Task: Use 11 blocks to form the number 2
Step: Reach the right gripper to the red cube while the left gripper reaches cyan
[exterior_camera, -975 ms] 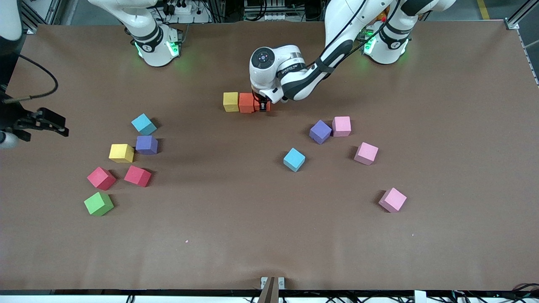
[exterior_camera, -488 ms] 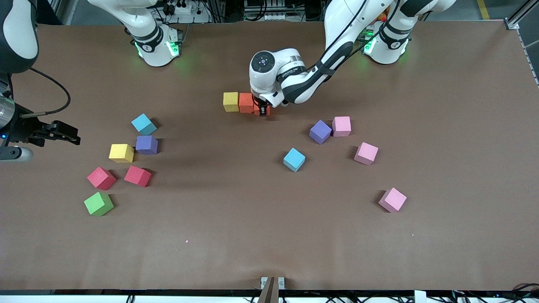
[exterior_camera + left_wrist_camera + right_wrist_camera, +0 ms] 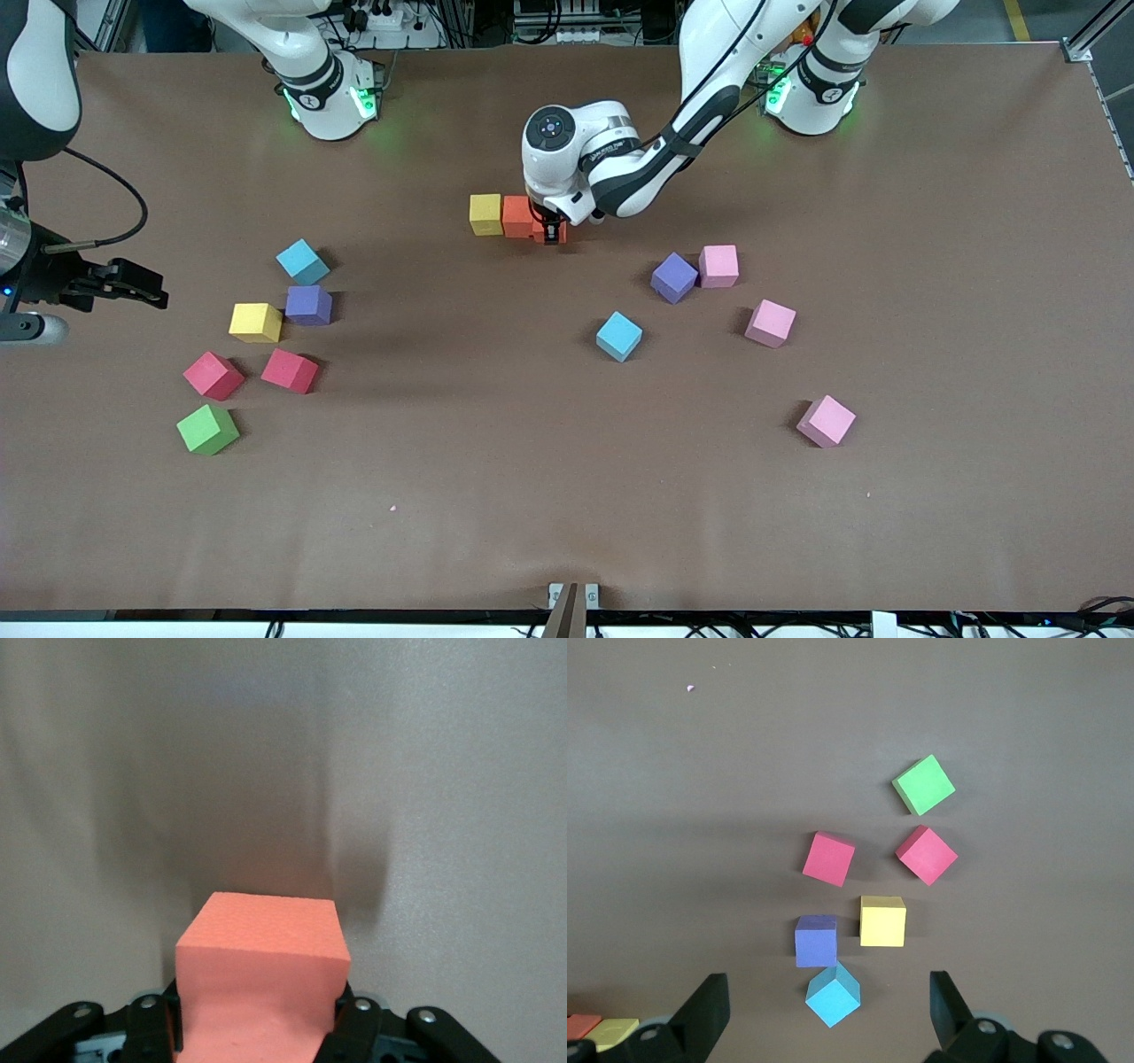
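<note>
Pinching an orange block (image 3: 262, 979), left pincer (image 3: 551, 232) beside orange-yellow row, right pincer (image 3: 828, 1010) spread, waiting.

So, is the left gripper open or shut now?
Shut. The left gripper clamps an orange block between its fingers, beside the orange and yellow blocks.

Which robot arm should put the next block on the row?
Left. Its end effector is shut on an orange block beside the row's orange block. The right end effector is open, empty.
</note>
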`<action>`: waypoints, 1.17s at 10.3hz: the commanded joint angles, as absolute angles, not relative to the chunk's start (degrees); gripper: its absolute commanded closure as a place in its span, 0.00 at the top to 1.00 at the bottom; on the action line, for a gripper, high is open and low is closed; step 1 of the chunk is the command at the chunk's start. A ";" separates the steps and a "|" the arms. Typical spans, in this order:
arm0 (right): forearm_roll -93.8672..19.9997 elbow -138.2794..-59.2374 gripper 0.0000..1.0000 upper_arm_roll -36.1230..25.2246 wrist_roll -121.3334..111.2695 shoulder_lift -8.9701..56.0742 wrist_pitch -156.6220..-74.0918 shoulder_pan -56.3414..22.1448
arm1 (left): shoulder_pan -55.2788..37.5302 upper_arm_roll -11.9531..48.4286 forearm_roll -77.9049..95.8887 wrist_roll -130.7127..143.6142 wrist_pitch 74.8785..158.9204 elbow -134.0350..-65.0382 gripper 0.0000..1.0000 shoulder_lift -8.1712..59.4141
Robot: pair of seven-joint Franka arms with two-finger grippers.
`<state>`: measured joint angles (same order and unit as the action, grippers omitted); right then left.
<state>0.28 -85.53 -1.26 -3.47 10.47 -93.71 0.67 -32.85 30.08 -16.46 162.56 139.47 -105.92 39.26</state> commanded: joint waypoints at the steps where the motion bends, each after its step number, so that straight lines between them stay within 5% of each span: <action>1: 1.23 -86.04 1.00 -1.14 -2.98 10.81 -93.61 0.71 | -35.16 29.79 -19.60 181.23 139.40 -105.91 0.28 39.73; 5: 1.05 -93.05 1.00 -1.05 -3.08 11.34 -98.68 0.96 | -35.16 29.88 -19.60 181.23 139.04 -106.52 0.28 39.46; 6: 0.97 -95.43 1.00 -0.97 -3.08 11.51 -101.40 0.97 | -35.16 29.88 -19.60 181.23 139.04 -106.70 0.46 39.38; 7: 0.88 -99.45 1.00 -0.97 -3.34 11.60 -106.91 0.36 | -35.16 29.97 -19.60 181.06 138.96 -106.70 0.99 39.29; 9: 0.97 -109.72 1.00 -0.97 -4.65 13.52 -124.18 -2.01 | -35.07 30.23 -19.60 181.05 136.25 -106.61 1.00 37.80; 12: 0.79 -110.30 1.00 -0.53 -15.64 20.12 -129.88 -3.07 | -34.54 30.59 -18.90 180.53 131.24 -106.52 1.00 33.68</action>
<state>0.31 -110.57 -0.82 -12.63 18.58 -128.19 -2.52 -33.77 30.17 -16.46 162.56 134.61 -105.64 37.66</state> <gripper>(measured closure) 0.000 0.000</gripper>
